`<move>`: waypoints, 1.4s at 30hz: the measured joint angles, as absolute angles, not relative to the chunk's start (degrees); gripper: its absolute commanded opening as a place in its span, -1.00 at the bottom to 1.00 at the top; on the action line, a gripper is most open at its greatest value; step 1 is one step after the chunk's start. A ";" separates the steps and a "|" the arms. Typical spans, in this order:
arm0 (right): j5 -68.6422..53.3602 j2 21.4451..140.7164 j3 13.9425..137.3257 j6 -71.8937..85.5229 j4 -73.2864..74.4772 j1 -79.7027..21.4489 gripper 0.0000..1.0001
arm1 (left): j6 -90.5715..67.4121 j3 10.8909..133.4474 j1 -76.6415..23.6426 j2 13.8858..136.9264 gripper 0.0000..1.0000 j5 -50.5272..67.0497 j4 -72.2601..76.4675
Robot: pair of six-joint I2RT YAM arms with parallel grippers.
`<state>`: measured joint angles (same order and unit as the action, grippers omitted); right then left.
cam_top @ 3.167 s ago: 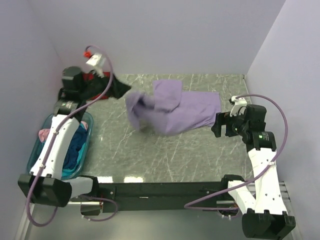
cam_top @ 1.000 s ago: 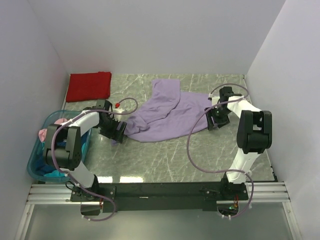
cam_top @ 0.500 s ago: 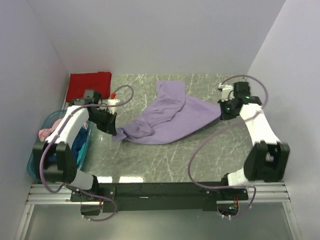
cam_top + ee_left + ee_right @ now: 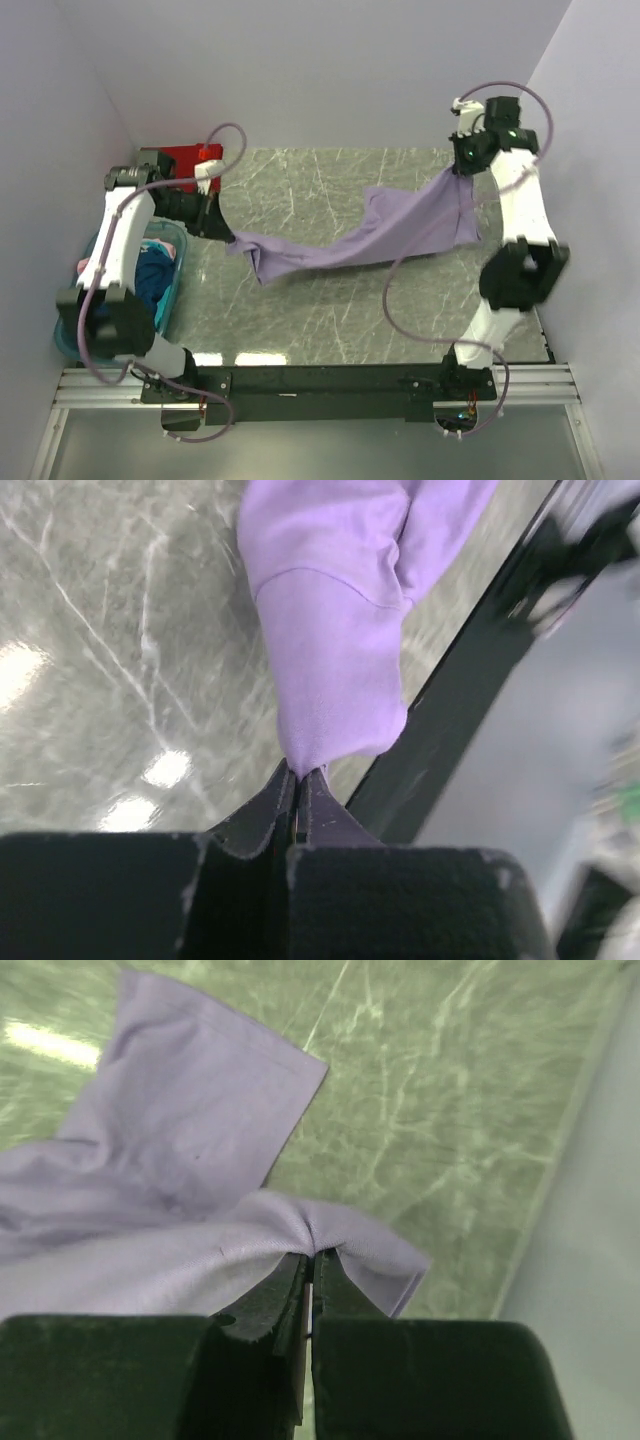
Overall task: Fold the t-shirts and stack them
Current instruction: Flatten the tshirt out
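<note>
The left tool and right tool each clench an edge of the light purple t-shirt, slung from the surface's left edge toward its far-right corner. Likely light and limp; corners should grip best.

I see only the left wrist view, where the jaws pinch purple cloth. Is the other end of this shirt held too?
Observer: Yes. The jaws of the right arm are shut on the opposite edge of the light purple t-shirt, near the far right corner.
Operator: Does the shirt lie flat?
Observer: No. In the top view it spans between the left arm and the right one as a sagging, twisted band.
Operator: Is another shirt on the table?
Observer: Yes. A red t-shirt lies at the far left corner, partly hidden by the left arm.
</note>
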<state>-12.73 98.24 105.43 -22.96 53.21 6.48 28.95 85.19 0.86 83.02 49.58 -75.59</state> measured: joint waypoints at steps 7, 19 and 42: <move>-10.02 124.90 115.63 -20.32 53.74 2.02 -1.00 | 10.44 82.06 8.27 97.32 -0.99 55.22 -63.29; -10.66 121.75 109.82 -18.55 55.83 -1.41 0.32 | -12.10 78.24 13.69 104.84 -0.59 43.38 -44.07; -27.22 110.19 78.41 -12.58 52.56 9.78 0.15 | -5.13 77.03 14.48 103.33 0.01 39.35 -43.07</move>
